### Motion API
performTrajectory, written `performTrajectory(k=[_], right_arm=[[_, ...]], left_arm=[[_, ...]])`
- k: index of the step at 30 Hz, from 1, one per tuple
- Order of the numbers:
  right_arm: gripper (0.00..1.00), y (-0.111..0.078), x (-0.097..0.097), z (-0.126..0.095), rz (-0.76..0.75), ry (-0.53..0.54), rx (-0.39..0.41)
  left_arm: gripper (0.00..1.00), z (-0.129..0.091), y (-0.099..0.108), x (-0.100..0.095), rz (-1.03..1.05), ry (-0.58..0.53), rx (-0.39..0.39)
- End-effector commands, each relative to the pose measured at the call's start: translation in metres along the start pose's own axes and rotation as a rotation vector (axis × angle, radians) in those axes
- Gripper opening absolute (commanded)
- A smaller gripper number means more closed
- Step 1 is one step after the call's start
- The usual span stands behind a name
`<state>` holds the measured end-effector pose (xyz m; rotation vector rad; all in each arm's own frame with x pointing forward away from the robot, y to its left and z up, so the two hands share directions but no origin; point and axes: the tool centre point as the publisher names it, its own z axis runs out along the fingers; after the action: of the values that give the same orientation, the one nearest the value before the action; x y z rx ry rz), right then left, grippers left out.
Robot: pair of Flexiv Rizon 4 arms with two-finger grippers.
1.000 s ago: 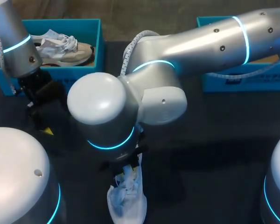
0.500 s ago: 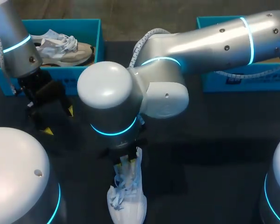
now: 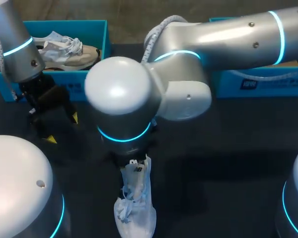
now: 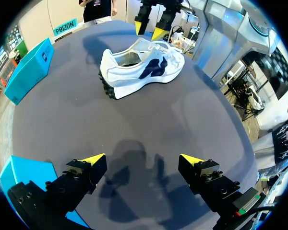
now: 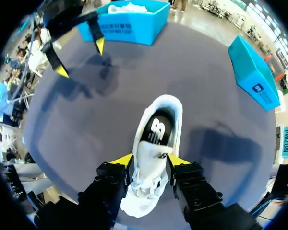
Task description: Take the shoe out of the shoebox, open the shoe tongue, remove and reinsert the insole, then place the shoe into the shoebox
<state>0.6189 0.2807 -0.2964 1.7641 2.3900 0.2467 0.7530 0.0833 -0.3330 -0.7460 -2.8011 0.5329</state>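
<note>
The first step looks done: the white shoe (image 3: 135,213) is out of its box and stands on its sole on the dark table (image 3: 228,148), close to the near edge and about midway along it. The work appears to be at the tongue-opening step. The right tool (image 5: 150,160) is directly over the shoe, its yellow tips drawn close together and pressing the white shoe tongue (image 5: 151,149) from both sides, so I judge it has the tongue pinched. Through the shoe's opening the black insole (image 5: 156,129) shows, lying flat inside, so taking it out, putting it back and boxing the shoe are all left to do. The left tool (image 4: 141,160) hangs over bare table near the far left corner, well apart from the shoe, with its fingers spread wide and nothing between them. As for containers, the teal shoebox (image 3: 105,39) sits open at the far left corner and holds a beige and white sneaker (image 3: 72,53) with white laces or paper bunched at one end. A second teal box (image 3: 253,83) sits along the far edge towards the right corner. The right arm crosses over it in the head view and the wrist views show only its outside, so I cannot tell what is in it. I also cannot tell for sure which of the two boxes the shoe is meant to go back into.
</note>
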Motion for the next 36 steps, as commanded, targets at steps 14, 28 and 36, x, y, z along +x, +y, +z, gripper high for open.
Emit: performTrajectory(k=[14, 28, 36], right_arm=[[1.00, 0.031, -0.026, -0.018, -0.780, 0.181, 0.032], [1.00, 0.029, -0.031, -0.025, -1.044, 0.296, 0.070], [1.00, 0.050, -0.020, -0.003, -1.226, 0.222, 0.107]], left_arm=[[1.00, 0.000, 0.000, 0.001, 0.000, 0.000, -0.002], [1.00, 0.000, 0.000, 0.001, 0.000, 0.000, -0.002], [1.00, 0.000, 0.000, 0.001, 0.000, 0.000, -0.002]])
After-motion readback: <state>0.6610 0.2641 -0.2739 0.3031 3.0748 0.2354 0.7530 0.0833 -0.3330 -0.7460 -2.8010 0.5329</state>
